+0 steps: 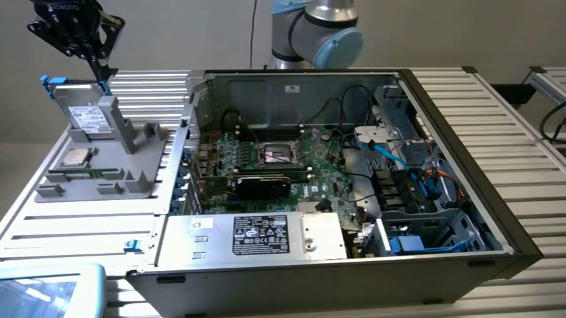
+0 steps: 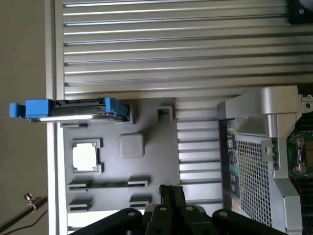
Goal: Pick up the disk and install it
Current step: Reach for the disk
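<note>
Two black fingers of the claw (image 1: 99, 69) are pressed together with nothing between them, poised over the grey moulded plastic holder (image 1: 124, 142) on the ribbed aluminium worktop (image 1: 79, 225). The disk (image 1: 89, 118), a flat silver-grey hard drive with a white label in a bright blue plastic carrier, stands on edge in that holder, apart from the claw and to the exterior view's left of the open black computer case (image 1: 354, 152). It looks rigid, fairly heavy and easily damaged by knocks, with smooth metal faces, so pinching its two flat faces midway along the exposed top edge seems safest
</note>
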Available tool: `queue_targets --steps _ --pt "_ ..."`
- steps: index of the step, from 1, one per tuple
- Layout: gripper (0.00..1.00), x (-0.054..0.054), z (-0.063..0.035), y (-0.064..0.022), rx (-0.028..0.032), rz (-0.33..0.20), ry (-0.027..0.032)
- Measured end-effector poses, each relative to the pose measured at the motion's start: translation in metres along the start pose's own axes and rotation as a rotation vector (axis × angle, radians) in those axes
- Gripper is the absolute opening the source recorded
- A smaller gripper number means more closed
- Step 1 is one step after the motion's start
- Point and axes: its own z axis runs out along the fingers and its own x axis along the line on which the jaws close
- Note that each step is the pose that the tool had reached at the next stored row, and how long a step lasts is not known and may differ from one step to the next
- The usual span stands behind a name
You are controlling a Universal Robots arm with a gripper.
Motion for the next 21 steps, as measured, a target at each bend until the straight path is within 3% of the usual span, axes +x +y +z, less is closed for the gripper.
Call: queue_targets --steps 9,21 --pt "0.11 0.039 0.0053 0.0111 0.0 0.0 0.0" --pt "0.11 0.064 0.0122 0.0435 0.0 0.0 0.0009"
